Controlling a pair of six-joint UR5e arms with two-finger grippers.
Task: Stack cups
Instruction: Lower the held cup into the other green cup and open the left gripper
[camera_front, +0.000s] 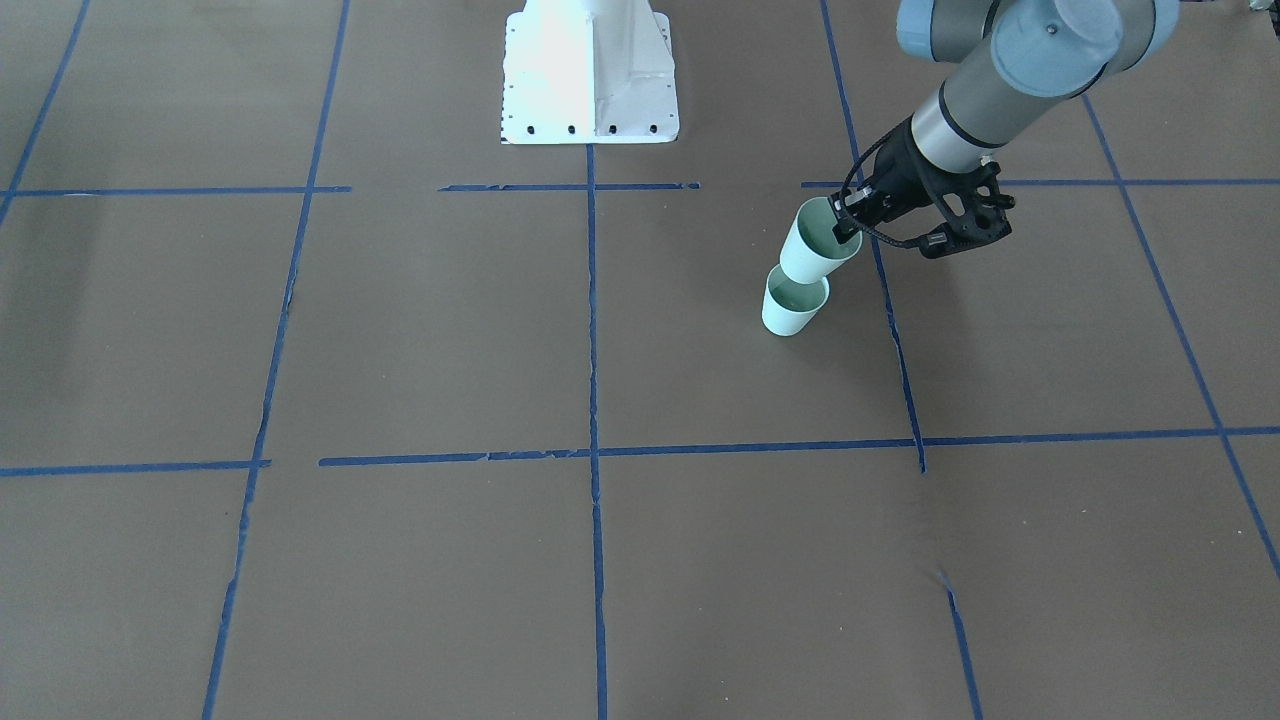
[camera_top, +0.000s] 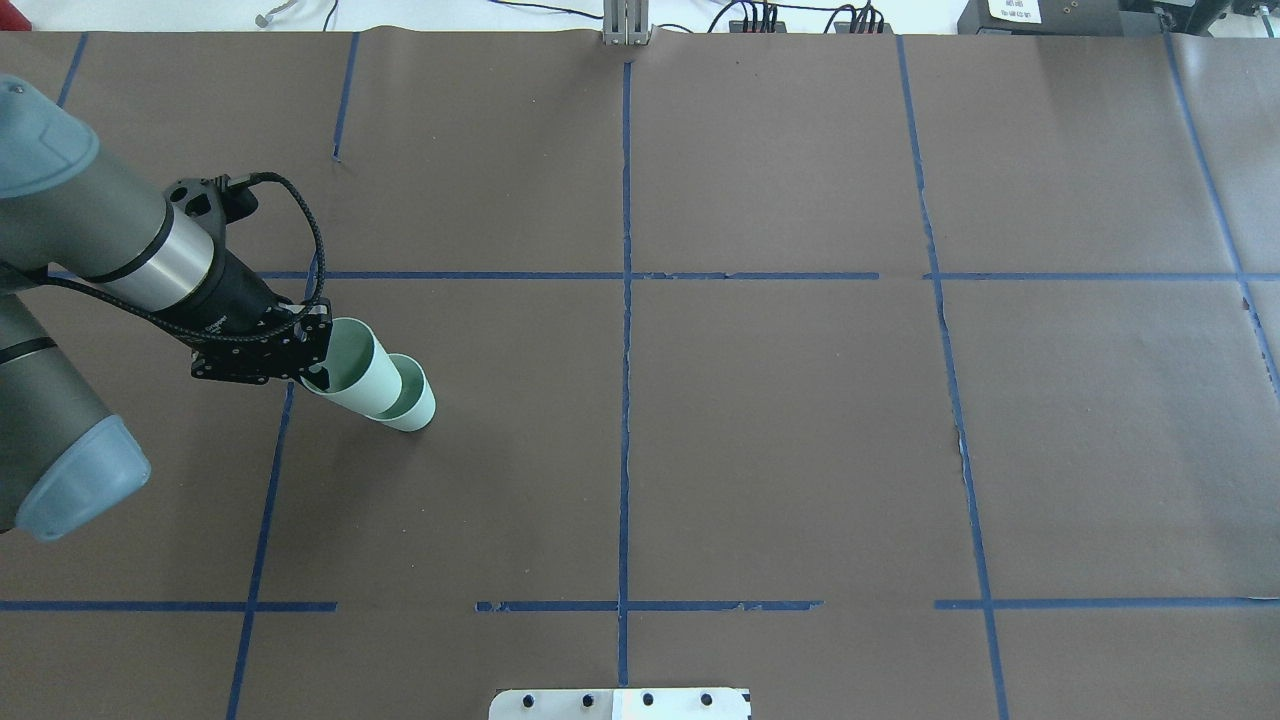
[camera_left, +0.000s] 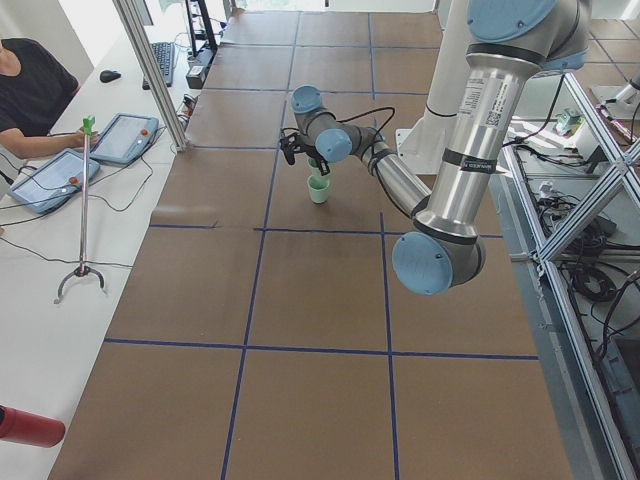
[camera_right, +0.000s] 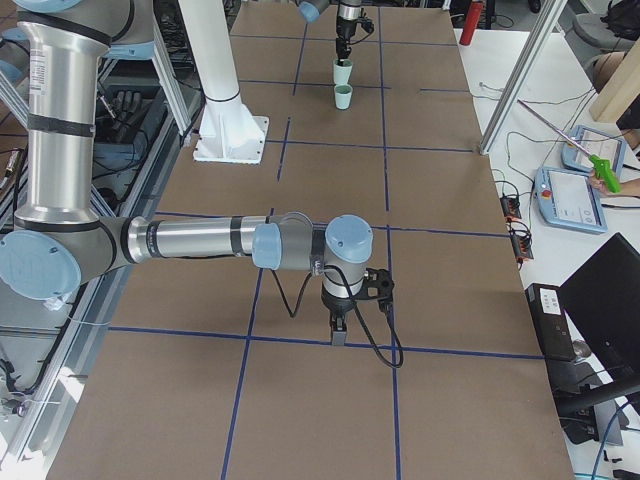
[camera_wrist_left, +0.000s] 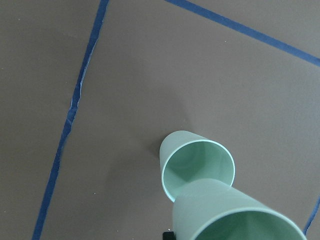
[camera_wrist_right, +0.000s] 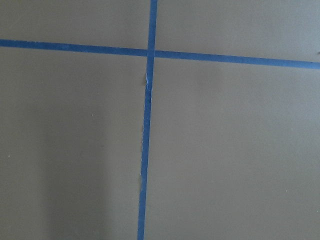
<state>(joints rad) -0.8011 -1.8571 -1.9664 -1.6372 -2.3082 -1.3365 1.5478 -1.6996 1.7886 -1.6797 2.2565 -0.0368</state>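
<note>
lower cup (camera_front: 793, 305) stands upright on the table (camera_front: 420, 330), in the robot's left half, near a tape line (camera_front: 893, 330). upper cup (camera_front: 815, 245) hangs tilted over it, gripped at the rim by the left gripper (camera_front: 848, 218); the right side view shows the two cups apart. right gripper (camera_right: 339, 335) is over the table's right end, well apart from both cups.

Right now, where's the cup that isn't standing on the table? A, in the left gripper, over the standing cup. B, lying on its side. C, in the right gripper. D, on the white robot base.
A: the left gripper pinches the rim of the upper cup, holding it over the lower cup, which stands on the table.
</note>
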